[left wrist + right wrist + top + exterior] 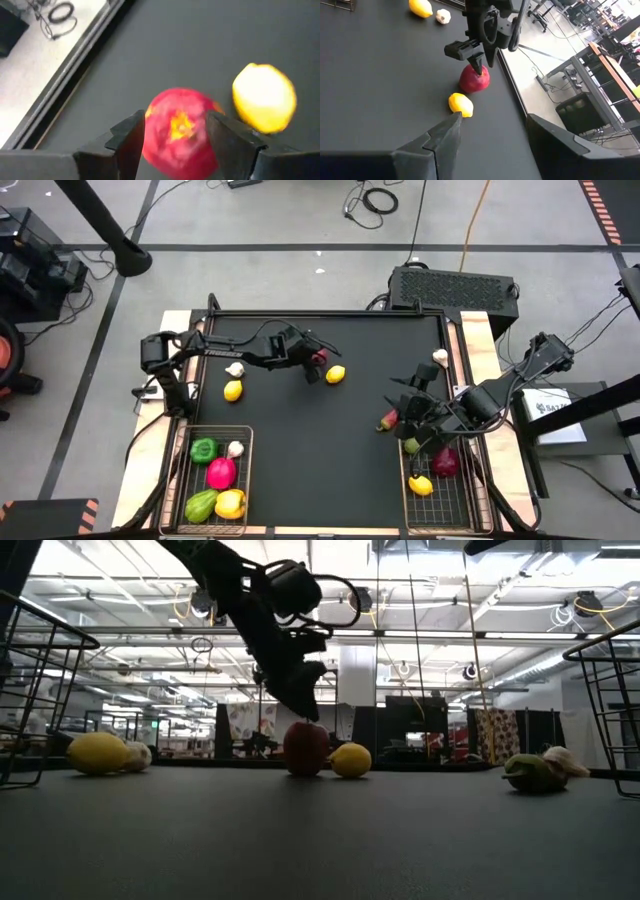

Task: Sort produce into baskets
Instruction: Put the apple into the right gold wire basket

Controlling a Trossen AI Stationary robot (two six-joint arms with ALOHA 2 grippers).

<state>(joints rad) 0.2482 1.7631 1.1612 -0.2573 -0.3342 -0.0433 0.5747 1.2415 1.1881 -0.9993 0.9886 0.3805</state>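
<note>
A red apple [321, 358] [180, 132] rests bottom down on the black table, with a lemon [336, 374] just to its right. My left gripper [314, 362] [175, 132] slants down over the apple, open, one finger at each side of its top. My right gripper [400, 402] [492, 125] hangs open and empty above the table, near the right basket [405, 500]. The left basket [250, 480] holds peppers and a garlic bulb. The right basket holds a lemon [421, 485] and a dark red piece [446, 462]. My left gripper's fingers [131, 137] flank the apple's upper part [150, 117], coming slanting down from the table's left. Whether they touch it, I cannot tell. The apple stands upright on the table.
On the table's left part lie another lemon [233, 390] and a garlic bulb [235, 369]. A garlic bulb [440, 357] lies at the far right. A red-pink piece [388, 420] lies under my right gripper. The table's middle is bare black surface [320, 460].
</note>
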